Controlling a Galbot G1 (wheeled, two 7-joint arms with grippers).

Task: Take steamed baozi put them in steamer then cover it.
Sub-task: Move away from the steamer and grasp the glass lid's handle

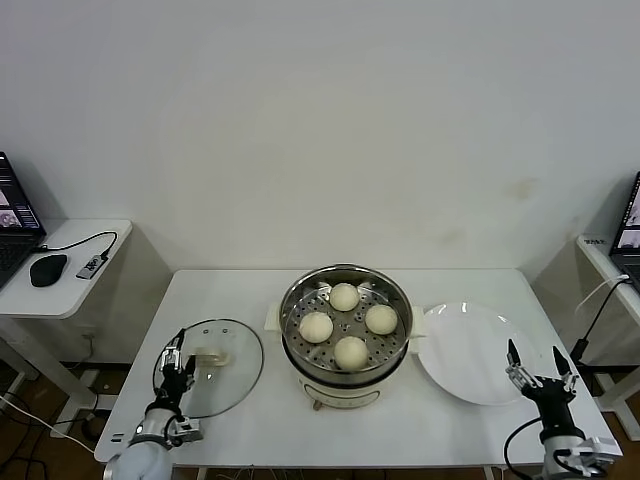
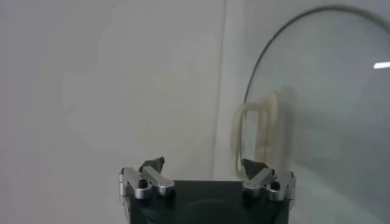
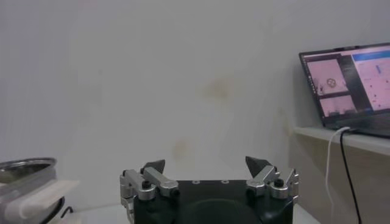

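Four buns sit in the open steamer, and both hands hang spread at the desk's near corners.

In the head view's lower left, the left hand (image 1: pixel 178 362) has its fingers spread and holds nothing, poised over the near-left rim of the cover (image 1: pixel 237 372), which lies flat on the desk (image 1: pixel 230 290) with its cream handle (image 1: pixel 213 355) just beside the fingertips. Bare desk runs between the cover's right edge and the steamer (image 1: pixel 345 318) at frame centre, where the four steamed baozi (image 1: pixel 346 296) rest apart from one another on the perforated tray. A white plate (image 1: pixel 470 350) lies just right of the steamer, nearly touching its side handle. In the lower right, the right hand (image 1: pixel 535 365) is spread wide and holds nothing by the plate's outer edge, close to the desk's right border.
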